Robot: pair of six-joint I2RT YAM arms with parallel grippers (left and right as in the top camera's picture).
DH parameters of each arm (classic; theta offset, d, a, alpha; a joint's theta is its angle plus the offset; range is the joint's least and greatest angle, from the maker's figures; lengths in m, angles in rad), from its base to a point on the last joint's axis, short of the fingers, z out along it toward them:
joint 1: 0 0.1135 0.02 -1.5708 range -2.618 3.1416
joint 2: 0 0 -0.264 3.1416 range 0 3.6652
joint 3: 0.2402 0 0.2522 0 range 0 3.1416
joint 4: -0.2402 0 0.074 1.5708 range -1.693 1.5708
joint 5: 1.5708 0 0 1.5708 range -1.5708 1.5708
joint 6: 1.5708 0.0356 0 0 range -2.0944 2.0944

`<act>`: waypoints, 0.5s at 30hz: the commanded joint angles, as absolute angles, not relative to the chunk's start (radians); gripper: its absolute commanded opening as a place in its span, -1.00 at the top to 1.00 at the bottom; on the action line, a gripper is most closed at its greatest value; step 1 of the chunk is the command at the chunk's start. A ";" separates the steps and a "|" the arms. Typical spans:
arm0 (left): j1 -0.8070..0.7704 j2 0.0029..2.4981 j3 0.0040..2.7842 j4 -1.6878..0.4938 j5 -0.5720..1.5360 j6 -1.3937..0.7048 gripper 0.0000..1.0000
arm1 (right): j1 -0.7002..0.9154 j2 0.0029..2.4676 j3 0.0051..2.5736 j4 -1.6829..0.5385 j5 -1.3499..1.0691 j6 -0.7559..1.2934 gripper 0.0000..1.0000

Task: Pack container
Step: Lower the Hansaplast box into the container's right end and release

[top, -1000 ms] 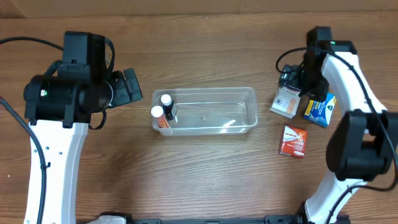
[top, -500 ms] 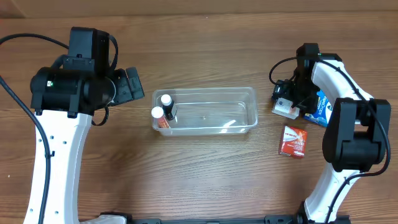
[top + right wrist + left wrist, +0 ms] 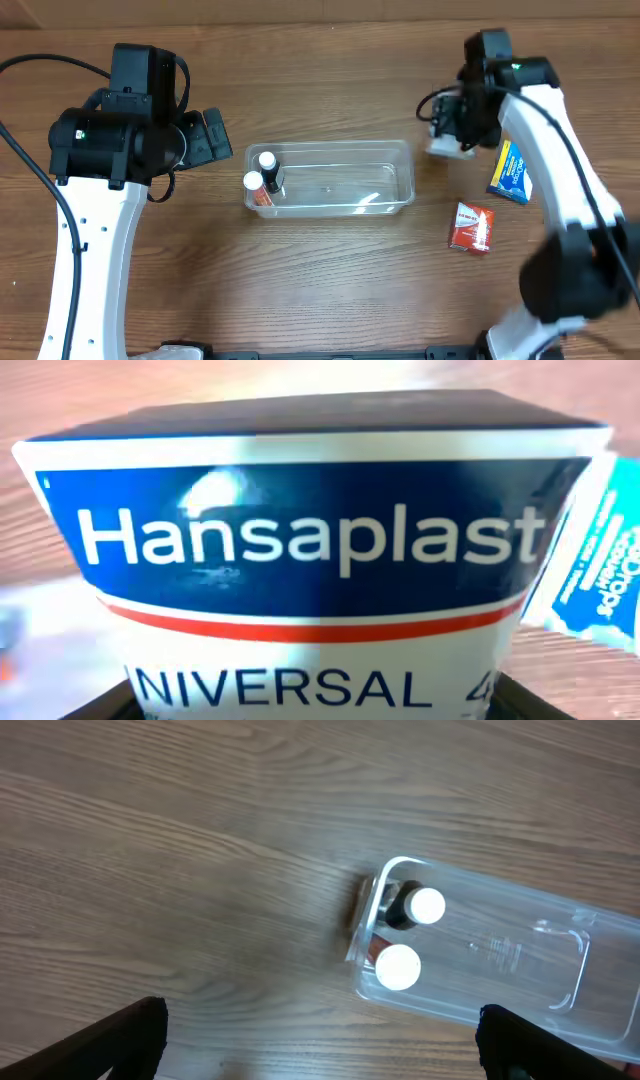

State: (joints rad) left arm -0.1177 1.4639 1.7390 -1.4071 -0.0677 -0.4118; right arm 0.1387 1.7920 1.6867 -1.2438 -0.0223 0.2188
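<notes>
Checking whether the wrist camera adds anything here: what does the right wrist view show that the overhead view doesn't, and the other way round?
Only the right wrist view: the print on the Hansaplast box, reading Hansaplast Universal and filling the frame.
Only the overhead view: the container with two white-capped bottles at its left end, the red box lying apart, and the left arm.
Both: the Hansaplast box, held in the right gripper, and the blue box beside it.
</notes>
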 commanded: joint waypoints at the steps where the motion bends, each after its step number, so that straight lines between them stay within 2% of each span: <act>1: -0.113 1.466 1.749 -1.407 -0.059 -0.389 -1.00 | 0.284 1.634 1.720 -1.290 -0.028 0.241 -0.47; 5: -0.113 1.466 1.749 -1.412 -0.059 -0.389 -1.00 | 0.435 1.633 1.675 -1.272 -0.021 0.316 -0.47; 11: -0.113 1.466 1.749 -1.417 -0.059 -0.389 -1.00 | 0.446 1.646 1.369 -1.063 -0.025 0.322 -0.52; 15: -0.113 1.466 1.749 -1.417 -0.059 -0.389 -1.00 | 0.446 1.646 1.299 -1.005 -0.028 0.314 -0.54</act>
State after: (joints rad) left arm -0.1177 1.4639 1.7390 -1.4174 -0.0643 -0.4091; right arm 0.4465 1.6527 1.3151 -1.0206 -0.0273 0.3141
